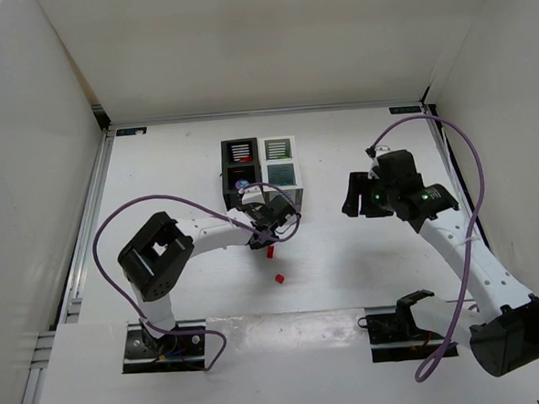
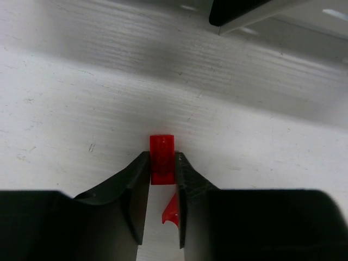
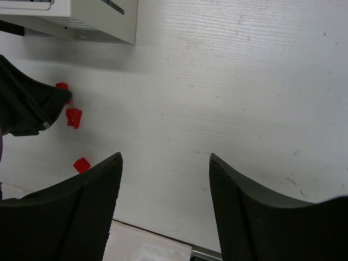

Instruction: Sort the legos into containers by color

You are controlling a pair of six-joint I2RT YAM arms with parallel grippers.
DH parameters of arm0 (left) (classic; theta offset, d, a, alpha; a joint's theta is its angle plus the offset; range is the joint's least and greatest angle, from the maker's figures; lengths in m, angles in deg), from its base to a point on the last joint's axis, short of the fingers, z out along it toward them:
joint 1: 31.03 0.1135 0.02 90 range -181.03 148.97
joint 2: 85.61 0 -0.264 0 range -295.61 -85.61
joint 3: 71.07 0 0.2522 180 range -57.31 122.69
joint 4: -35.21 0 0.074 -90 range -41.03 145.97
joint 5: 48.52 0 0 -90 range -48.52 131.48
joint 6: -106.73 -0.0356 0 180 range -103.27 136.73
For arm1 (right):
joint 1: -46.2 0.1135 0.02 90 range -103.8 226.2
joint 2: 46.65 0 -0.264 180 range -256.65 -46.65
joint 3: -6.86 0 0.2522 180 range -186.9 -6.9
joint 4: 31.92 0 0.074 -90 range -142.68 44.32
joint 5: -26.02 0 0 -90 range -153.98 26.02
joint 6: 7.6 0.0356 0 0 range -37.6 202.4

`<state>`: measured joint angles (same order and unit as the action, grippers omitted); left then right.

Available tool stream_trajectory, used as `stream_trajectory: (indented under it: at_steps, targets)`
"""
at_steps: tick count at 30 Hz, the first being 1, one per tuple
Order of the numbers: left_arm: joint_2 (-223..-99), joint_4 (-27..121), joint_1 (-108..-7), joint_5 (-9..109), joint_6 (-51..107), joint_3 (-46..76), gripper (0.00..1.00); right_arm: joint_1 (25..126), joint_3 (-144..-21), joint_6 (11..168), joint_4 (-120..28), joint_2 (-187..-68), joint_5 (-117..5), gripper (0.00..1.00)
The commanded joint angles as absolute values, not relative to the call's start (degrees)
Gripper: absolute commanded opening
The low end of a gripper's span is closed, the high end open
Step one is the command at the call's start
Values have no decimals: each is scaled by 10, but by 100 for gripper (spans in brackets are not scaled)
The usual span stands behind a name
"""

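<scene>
Your left gripper comes first: its jaws are drawn narrow onto one red brick, which is pinched on both sides between the fingertips. You cannot tell whether that brick rests on the table or hangs clear of it. In the top view this grip sits just off the near right corner of the black bin, on the side toward the arm bases. Next, a second red piece lies just under the same fingers, half hidden by one of them. Then a third red piece lies alone, farther out from the black bin on that same near side. The white bin stands touching the black bin's right side, and you can see colour in the compartments of both. Your right gripper has its jaws wide apart with nothing between them, and it is well to the right of the black bin, beyond the white one.
</scene>
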<state>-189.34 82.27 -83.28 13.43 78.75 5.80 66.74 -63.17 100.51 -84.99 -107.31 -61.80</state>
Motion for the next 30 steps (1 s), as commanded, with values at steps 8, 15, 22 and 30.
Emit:
stream_trajectory:
  at_steps: [8, 15, 22, 30]
  targets:
    - [-1850, 890, -843, 99, 782, 83, 22, 651, -630, 1001, -840, -1054, -598, 68]
    - [-1771, 911, -842, 55, 634, 174, 22, 646, -651, 992, -821, -1065, -592, 68]
    - [-1723, 837, -772, 67, 472, 243, 25, 639, -686, 982, -805, -1111, -579, 68]
    - [-1849, 794, -657, 164, 385, 375, 25, 634, -715, 977, -799, -1154, -569, 68]
